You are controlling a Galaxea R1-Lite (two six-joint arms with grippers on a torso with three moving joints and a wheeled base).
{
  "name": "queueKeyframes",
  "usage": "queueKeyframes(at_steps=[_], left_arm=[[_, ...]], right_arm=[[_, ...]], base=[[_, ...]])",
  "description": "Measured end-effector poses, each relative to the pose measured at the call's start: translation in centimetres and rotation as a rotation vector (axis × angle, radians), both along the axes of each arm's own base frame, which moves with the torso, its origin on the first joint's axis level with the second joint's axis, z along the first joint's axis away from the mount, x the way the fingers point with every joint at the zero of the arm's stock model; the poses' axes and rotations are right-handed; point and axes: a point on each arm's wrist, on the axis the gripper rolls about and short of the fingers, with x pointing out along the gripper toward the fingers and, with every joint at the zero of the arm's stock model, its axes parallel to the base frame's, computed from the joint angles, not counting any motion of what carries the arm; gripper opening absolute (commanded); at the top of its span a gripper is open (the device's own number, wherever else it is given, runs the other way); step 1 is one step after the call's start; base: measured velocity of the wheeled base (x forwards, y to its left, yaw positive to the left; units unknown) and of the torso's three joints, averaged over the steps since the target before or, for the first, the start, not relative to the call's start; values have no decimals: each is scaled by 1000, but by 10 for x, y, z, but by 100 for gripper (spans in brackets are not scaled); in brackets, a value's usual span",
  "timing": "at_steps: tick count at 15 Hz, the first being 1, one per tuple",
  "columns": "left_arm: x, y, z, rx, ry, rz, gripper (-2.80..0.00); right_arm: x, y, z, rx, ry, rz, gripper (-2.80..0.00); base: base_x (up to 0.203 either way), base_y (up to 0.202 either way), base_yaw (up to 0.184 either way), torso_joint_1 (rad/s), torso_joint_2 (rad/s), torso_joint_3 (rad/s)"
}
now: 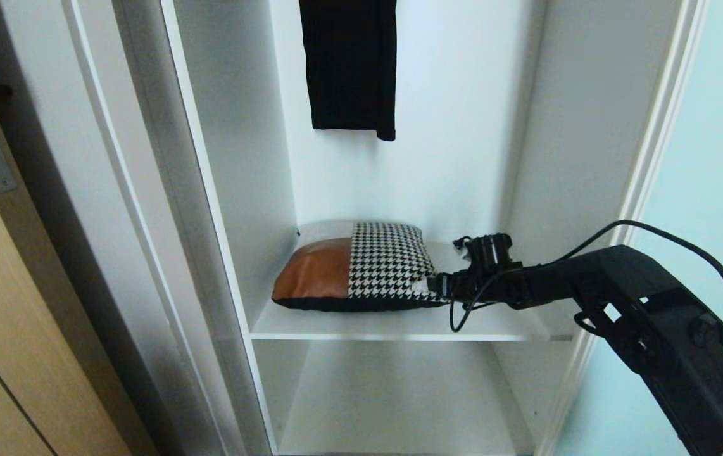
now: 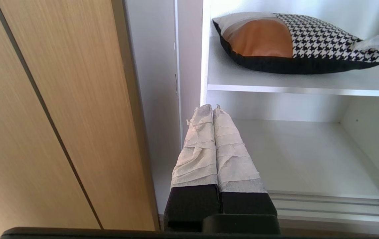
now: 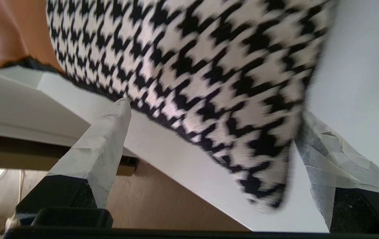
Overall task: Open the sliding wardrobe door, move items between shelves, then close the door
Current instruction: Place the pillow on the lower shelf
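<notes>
A: Where is the patchwork pillow (image 1: 361, 269) now?

B: It lies flat on the upper white shelf (image 1: 399, 326) of the open wardrobe, toward 9 o'clock of the shelf in the head view. The right gripper (image 1: 440, 285) is at the pillow's 3 o'clock corner.

A: And the claw?

B: Spread wide. In the right wrist view the houndstooth corner sits between the two taped fingers (image 3: 100, 149), but they do not pinch it yet. The left gripper (image 2: 212, 111) is pressed together, holding nothing, high beside the wooden door (image 2: 60, 116).

A: How will the pillow handle?

B: I think it is light and soft, so it will sag and fold when lifted. The tan leather-like patch (image 1: 314, 272) may be slippery. I would take the houndstooth corner deep, with much fabric.

A: What differs between views?

B: Only the head view shows the black garment (image 1: 349, 63) hanging at 12 o'clock. Only the head and left wrist views show the lower shelf (image 2: 292, 159) well.
</notes>
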Motion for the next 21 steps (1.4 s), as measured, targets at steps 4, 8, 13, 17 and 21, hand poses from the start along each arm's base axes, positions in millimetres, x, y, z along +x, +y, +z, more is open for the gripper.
queueKeyframes(at_steps=[4,8,13,17,21], left_arm=[[0,0,0,0,0,0,-280],[0,0,0,0,0,0,-280],[0,0,0,0,0,0,-280],[0,0,0,0,0,0,-280],[0,0,0,0,0,0,-280]], right_arm=[[-2,5,-2,-3,6,10,-280],[-1,6,-2,-1,-8,14,-280],[0,4,-2,-4,-6,6,-280],[0,-7,1,-12,16,-25,-280],[-6,-31,14,-37,53,-91,-280]], base=[[0,0,0,0,0,0],[0,0,0,0,0,0],[0,0,0,0,0,0],[0,0,0,0,0,0],[0,0,0,0,0,0]])
